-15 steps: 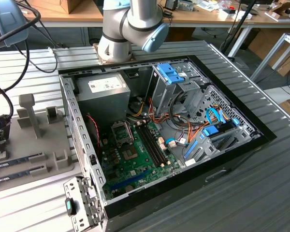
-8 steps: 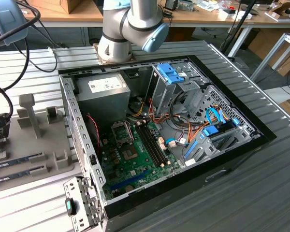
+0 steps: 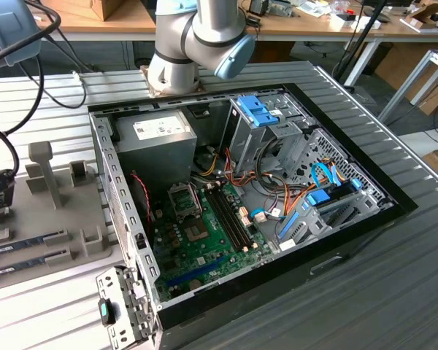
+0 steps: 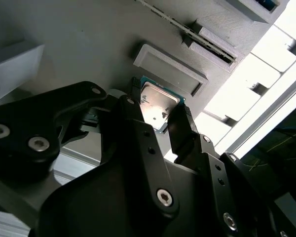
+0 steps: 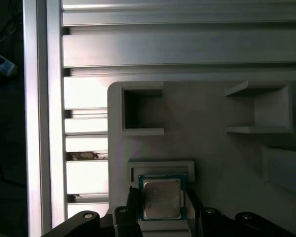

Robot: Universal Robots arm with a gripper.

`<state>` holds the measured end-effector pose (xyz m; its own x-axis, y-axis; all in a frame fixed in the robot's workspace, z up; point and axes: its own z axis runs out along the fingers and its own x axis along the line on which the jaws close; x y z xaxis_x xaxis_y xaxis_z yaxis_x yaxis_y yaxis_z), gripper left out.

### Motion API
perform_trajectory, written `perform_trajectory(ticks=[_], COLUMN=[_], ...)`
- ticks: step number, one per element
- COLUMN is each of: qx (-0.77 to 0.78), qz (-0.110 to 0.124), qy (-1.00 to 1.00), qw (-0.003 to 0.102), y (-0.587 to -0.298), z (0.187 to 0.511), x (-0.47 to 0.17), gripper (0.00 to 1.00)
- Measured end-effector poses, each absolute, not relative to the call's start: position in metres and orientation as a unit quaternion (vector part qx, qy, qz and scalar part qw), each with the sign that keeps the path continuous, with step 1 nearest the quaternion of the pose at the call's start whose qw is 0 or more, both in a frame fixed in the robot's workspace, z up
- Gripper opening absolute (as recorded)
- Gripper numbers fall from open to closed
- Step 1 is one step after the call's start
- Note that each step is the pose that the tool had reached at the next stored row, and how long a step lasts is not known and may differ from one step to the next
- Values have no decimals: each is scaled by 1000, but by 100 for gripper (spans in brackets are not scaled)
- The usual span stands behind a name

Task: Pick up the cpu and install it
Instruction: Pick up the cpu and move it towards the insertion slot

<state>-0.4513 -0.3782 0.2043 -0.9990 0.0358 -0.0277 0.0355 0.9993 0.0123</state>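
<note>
My hand (image 4: 160,112) is matte black. The small flat square chip (image 5: 161,198) has a silver metal top with a thin green rim. The moulded plastic tray (image 5: 212,138) is plain pale grey. The slatted aluminium bench (image 5: 163,49) is striped silver-white.

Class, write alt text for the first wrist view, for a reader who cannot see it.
A silver-topped, green-rimmed cpu sits at a grey holder block, beside a low raised frame, with the black tool close on both sides of it. The block has two square recesses and rests on a ribbed metal table.
</note>
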Motion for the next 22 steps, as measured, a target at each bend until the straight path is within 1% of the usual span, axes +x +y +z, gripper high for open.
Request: perform_trajectory(ticks=[22], qx=[18], qz=[6], qy=[1000], qw=[14], y=[-378], z=[227], x=[-451], gripper=[47])
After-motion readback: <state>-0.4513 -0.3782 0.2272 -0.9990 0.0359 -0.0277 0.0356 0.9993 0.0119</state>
